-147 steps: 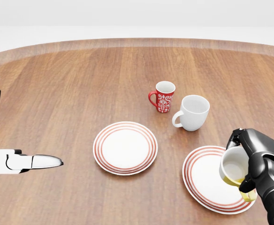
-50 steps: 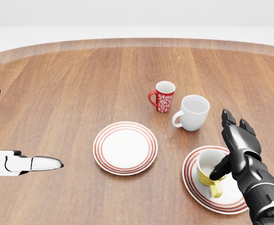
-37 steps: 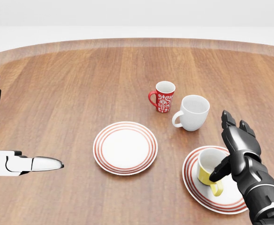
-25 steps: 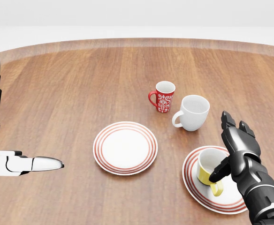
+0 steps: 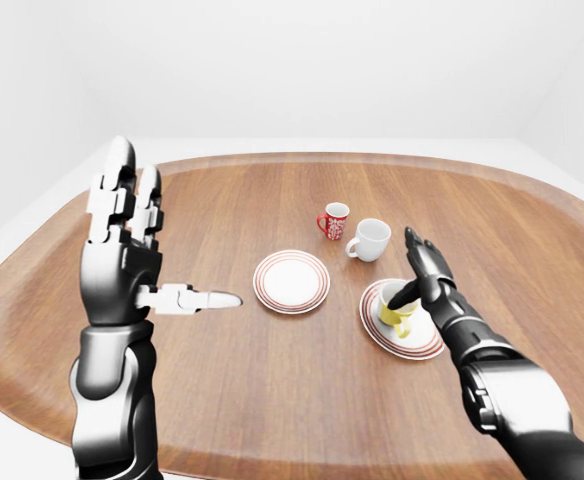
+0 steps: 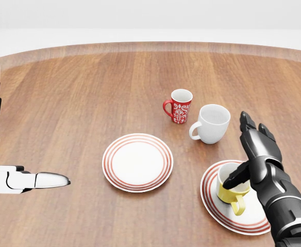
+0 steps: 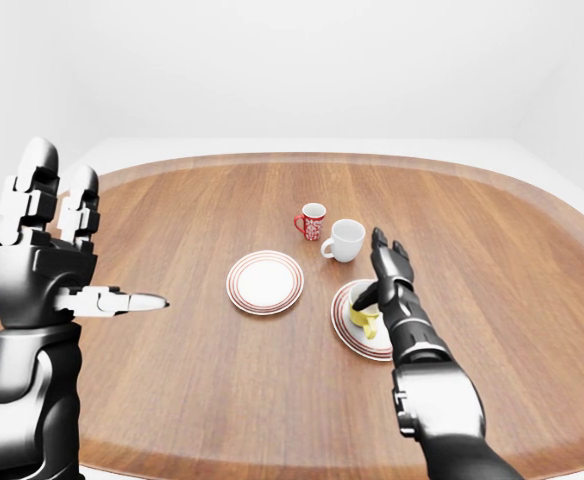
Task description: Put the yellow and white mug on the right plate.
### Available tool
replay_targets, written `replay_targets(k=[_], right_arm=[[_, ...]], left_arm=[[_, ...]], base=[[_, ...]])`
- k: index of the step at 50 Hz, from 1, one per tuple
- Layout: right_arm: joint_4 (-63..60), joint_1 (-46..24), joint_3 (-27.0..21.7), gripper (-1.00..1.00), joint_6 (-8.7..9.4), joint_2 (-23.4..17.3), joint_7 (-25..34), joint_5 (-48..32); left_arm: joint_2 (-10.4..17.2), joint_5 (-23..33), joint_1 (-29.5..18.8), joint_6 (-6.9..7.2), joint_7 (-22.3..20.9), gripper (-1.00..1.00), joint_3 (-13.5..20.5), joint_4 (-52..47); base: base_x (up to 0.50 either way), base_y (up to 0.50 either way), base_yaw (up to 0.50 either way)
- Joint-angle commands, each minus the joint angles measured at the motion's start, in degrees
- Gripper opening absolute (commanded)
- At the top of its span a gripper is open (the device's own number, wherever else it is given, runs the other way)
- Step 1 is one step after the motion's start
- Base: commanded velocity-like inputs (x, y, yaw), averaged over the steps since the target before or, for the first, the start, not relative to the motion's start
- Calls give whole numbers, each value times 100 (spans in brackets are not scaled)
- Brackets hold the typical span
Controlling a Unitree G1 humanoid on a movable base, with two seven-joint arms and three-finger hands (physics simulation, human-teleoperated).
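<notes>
Right plate: right part is lying hidden under the right hand and forearm in the head view.
Yellow and white mug: right side is being covered by that hand's thumb.
Left hand: is being cut off by the head view's left edge, only the thumb and black finger segments showing.
Red mug: white pattern plain to see.

Left hand: we hold it raised at far left, fingers straight up, thumb pointing right.
Right hand: we spread it open, thumb tucked left.
</notes>
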Motion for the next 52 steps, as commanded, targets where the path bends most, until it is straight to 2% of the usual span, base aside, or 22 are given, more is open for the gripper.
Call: replay_targets(k=[1, 8, 13, 15, 16, 17, 18, 19, 20, 34, 41, 43, 48, 50, 52], right_arm=[[-502, 48, -50, 100, 0, 60, 283, 493], [-1659, 351, -159, 100, 0, 131, 784, 970], [-3492, 933, -342, 100, 0, 263, 1389, 1345], [-4110, 1143, -381, 100, 269, 316, 1573, 1413], [-4656, 1312, -421, 100, 499, 372, 1719, 1479], [-4725, 1337, -422, 100, 533, 378, 1736, 1482], [-5332, 1521, -465, 100, 798, 460, 1910, 1579], [-5499, 1581, -464, 100, 853, 485, 1945, 1602], [-5995, 1720, -491, 100, 1000, 563, 2066, 1675], [-9826, 2585, -567, 100, 1000, 979, 2805, 2191], [-10996, 2605, -794, 100, 1000, 1007, 2780, 2664], [-11489, 2603, -903, 100, 1000, 974, 2764, 2891], [-12534, 2016, -1265, 100, 1000, 690, 2604, 3604], [-12831, 1756, -1375, 100, 1000, 532, 2490, 3874], [-13231, 1389, -1570, 100, 1000, 362, 2384, 4209]], left_arm=[[-4, 5, 5, 0, -8, 99, -14, -31], [-19, 22, 28, 0, -14, 98, -35, -89], [-18, -4, 12, 0, -10, 98, -22, -225], [-23, -4, 15, 0, -11, 98, -26, -236], [-28, -8, 23, 0, -12, 99, -33, -263], [-29, -8, 23, 0, -12, 99, -33, -266], [-32, -12, 24, 0, -10, 99, -39, -298], [-34, -18, 23, 0, -10, 99, -41, -324], [-33, -28, 18, 0, -6, 98, -40, -383], [19, -278, -116, 0, 79, 98, 101, -990], [128, -645, -363, 0, 241, 98, 363, -1525], [194, -899, -528, 0, 345, 98, 552, -1810], [393, -1784, -1007, 0, 774, 98, 1115, -2472], [564, -2297, -1132, 0, 1090, 98, 1305, -2571], [898, -3132, -1238, 0, 1643, 98, 1524, -2578]], base=[[0, 0, 0], [0, 0, 0], [0, 0, 0], [0, 0, 0], [0, 0, 0], [0, 0, 0], [0, 0, 0], [0, 0, 0], [0, 0, 0], [0, 0, 0], [0, 0, 0], [0, 0, 0], [0, 0, 0], [0, 0, 0], [0, 0, 0]])
